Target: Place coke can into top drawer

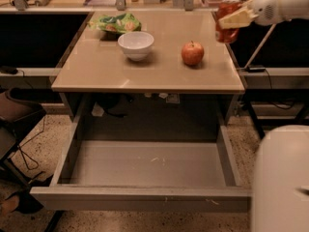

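Observation:
The coke can (225, 31) is a red can held in the air above the right edge of the tan tabletop (120, 71), to the right of the red apple (192, 53). My gripper (231, 19) is shut on it, with a pale finger (237, 19) across its front; the white arm comes in from the upper right. The top drawer (145, 164) is pulled wide open below the tabletop, and its scuffed grey floor holds nothing.
A white bowl (135, 44) and a green snack bag (116, 23) sit at the back left of the tabletop. A white link of my arm fills the lower right. A dark chair and cables (19, 129) stand at the left.

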Available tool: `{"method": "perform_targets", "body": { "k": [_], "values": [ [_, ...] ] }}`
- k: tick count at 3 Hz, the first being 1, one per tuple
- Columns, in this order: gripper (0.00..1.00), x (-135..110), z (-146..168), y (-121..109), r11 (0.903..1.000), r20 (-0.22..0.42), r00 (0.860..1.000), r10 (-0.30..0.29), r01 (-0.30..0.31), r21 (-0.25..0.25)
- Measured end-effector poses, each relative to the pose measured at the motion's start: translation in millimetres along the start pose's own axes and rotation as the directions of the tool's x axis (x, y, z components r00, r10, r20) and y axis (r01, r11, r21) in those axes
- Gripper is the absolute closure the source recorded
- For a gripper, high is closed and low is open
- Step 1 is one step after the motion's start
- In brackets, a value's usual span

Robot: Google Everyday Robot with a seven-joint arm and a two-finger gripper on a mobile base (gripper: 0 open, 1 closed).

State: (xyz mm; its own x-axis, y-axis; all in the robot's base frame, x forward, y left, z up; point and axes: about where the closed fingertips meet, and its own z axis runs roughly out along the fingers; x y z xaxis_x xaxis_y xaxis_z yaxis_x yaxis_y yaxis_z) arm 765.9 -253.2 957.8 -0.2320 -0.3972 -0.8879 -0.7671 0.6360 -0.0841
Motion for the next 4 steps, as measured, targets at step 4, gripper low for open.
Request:
{"method": "perform_targets", "body": {
  "k": [4],
  "values": [
    [1.0, -8, -162, 50, 0.9874, 0.083, 0.986, 0.144, -0.149, 0.054]
  ]
}}
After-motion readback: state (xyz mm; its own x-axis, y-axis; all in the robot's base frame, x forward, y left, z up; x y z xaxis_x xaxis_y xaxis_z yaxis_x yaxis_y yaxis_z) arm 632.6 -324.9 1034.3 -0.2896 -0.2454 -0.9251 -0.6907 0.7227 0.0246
